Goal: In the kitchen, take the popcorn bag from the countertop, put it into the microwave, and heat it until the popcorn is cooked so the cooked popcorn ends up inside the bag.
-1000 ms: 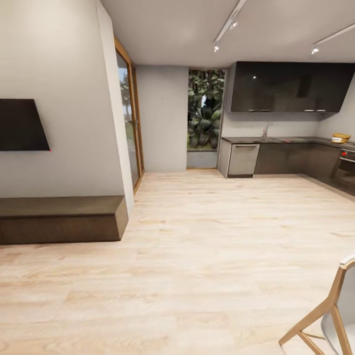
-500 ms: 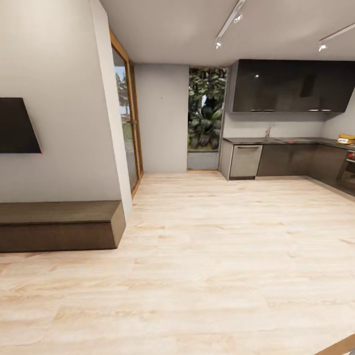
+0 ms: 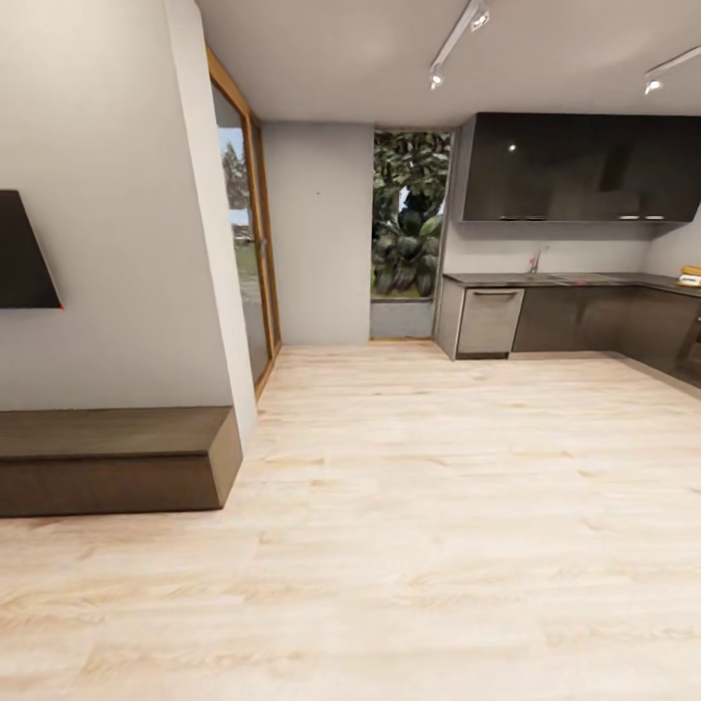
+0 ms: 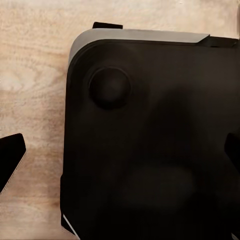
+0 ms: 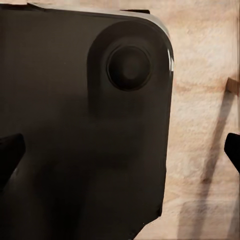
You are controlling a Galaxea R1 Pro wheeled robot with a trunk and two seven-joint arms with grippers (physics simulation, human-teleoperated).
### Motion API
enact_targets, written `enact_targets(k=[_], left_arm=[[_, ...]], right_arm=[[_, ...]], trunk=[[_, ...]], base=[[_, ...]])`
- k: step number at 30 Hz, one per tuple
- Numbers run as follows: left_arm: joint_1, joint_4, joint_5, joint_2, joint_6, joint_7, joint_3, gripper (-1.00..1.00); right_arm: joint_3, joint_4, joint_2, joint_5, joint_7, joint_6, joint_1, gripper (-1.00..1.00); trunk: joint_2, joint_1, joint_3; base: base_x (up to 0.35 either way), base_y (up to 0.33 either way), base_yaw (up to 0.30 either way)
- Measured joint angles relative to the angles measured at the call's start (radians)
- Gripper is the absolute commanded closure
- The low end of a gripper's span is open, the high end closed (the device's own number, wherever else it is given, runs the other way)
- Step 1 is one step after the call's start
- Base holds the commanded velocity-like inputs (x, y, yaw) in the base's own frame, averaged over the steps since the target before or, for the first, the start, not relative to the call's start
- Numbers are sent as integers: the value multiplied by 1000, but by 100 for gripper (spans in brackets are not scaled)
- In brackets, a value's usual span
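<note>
left gripper (image 4: pixel 120 155) and right gripper (image 5: pixel 120 150) both spread open, empty, above the dark robot base (image 4: pixel 150 140); countertop (image 3: pixel 584 280) far off.

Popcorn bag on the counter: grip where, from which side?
The popcorn bag is a distant tan speck at the right end of the countertop; its shape is unreadable. Tentatively: come from above, from the open floor side, and choose the grip part once closer.

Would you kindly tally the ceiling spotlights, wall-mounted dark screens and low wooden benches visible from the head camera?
Ceiling spotlights: 3
Dark wall screens: 1
Low wooden benches: 1
Total: 5
</note>
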Motion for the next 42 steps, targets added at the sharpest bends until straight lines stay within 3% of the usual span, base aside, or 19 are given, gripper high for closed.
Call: enact_targets(k=[17, 42], left_arm=[[0, 0, 0, 0, 0, 0, -1, -100], [0, 0, 1, 0, 1, 1, -2, -100]], right_arm=[[1, 0, -6, 5, 1, -23, 0, -100], [-1, 0, -1, -1, 0, -23, 0, -100]], trunk=[[0, 0, 0], [0, 0, 0]], base=[[322, 0, -6], [322, 0, -242]])
